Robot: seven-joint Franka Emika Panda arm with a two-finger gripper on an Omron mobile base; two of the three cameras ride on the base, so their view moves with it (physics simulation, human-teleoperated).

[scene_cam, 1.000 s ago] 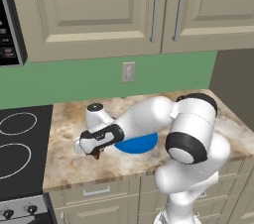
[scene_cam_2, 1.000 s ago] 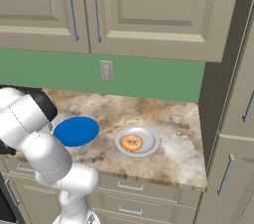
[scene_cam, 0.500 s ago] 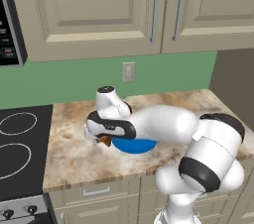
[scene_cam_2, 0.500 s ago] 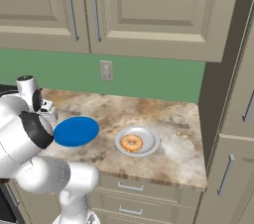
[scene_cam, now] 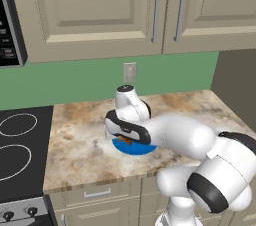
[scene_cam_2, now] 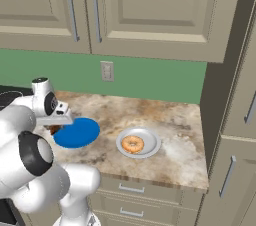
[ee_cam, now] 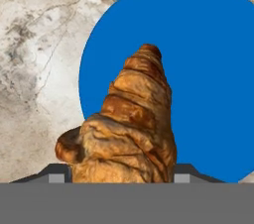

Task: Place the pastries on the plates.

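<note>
My gripper (scene_cam: 128, 139) is shut on the dark-brown ridged croissant (ee_cam: 131, 124) and holds it just above the left part of the bright-blue plate (ee_cam: 208, 69). In the right base view the croissant (scene_cam_2: 54, 130) peeks out under the hand at the left edge of the blue plate (scene_cam_2: 77, 133). The golden ring donut (scene_cam_2: 133, 144) lies in the white plate (scene_cam_2: 151, 139), to the right of the blue one. The left base view has the blue plate (scene_cam: 136, 149) largely covered by my arm.
A black stovetop (scene_cam: 15, 145) borders the marble counter (scene_cam: 80, 140) on the left. Wall cabinets hang overhead and an outlet (scene_cam: 129, 72) sits on the green wall. A tall cabinet side (scene_cam_2: 227, 95) closes the counter's right end.
The arm has swung to the right with the croissant in its grip, from over the bare counter to above the blue plate's left part. The donut and both plates stayed put.
</note>
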